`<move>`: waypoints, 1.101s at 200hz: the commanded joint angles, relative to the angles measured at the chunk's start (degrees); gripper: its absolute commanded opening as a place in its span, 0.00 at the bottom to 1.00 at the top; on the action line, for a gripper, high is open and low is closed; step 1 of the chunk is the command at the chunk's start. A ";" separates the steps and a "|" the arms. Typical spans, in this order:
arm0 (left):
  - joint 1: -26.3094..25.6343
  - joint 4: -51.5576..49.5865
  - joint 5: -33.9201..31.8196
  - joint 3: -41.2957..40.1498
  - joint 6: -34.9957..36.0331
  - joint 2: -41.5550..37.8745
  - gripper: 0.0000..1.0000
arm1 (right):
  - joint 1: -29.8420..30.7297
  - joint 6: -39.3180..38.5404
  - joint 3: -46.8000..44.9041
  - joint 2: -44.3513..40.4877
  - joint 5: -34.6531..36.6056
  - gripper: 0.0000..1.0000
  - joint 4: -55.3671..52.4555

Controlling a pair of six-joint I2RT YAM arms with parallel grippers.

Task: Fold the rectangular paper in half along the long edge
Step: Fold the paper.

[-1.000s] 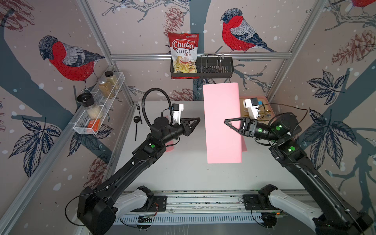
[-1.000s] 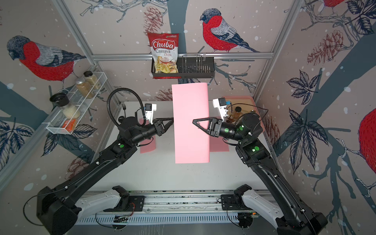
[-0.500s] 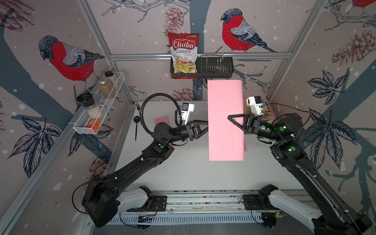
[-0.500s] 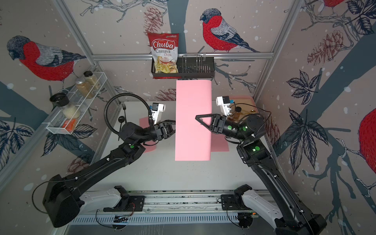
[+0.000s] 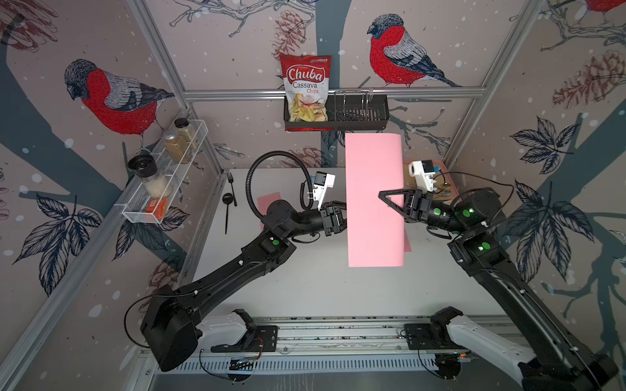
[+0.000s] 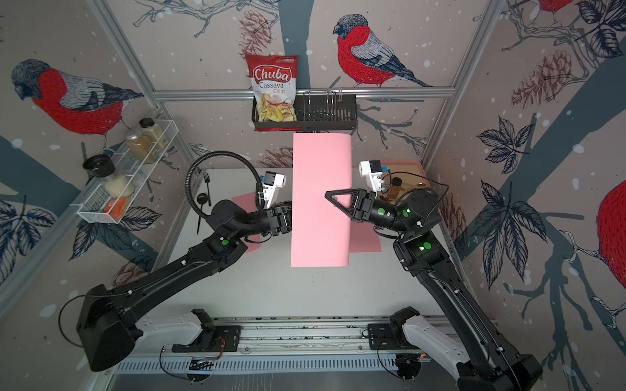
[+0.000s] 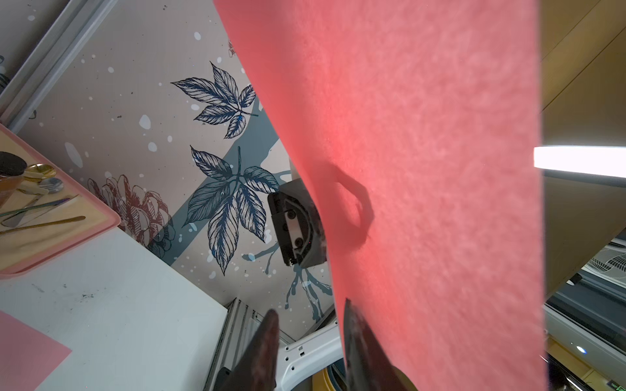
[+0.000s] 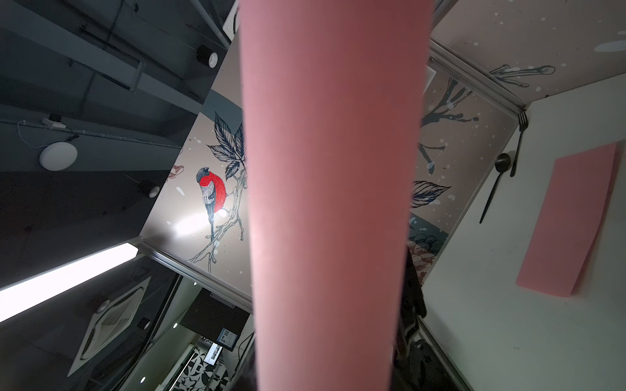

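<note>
Pink paper (image 5: 372, 203) raised above the table (image 5: 321, 291) centre, long edges running from near edge toward far edge. Left tool (image 7: 308, 315) released, fingers (image 7: 264, 348) apart, empty, beside one long edge. Right tool (image 5: 386, 198) reaches over the opposite long edge, one jaw across the upper face; its grip cannot be told.

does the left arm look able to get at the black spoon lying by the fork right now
Probably yes: the black spoon lies on bare white table beside the left arm, nothing standing between, and the left gripper stands open and empty.
</note>
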 commanded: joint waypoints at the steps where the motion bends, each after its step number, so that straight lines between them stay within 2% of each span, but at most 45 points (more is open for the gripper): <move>1: -0.61 1.16 0.44 1.04 0.61 0.43 0.35 | -0.07 -0.45 -0.41 0.18 -0.30 0.34 1.79; 128: -2.97 0.72 0.19 2.13 0.80 3.97 0.38 | -0.17 0.76 -2.92 1.02 -0.32 0.35 5.68; 147: -3.19 0.81 0.11 2.11 0.80 4.22 0.28 | -0.12 0.68 -3.44 1.14 -0.23 0.35 6.00; 186: -3.21 0.98 0.03 1.84 0.67 4.35 0.00 | -0.20 0.72 -4.63 1.20 0.13 0.35 6.99; 220: -3.19 2.39 0.87 1.26 0.37 4.23 0.00 | -1.41 -0.23 -4.40 1.05 -0.30 0.36 5.48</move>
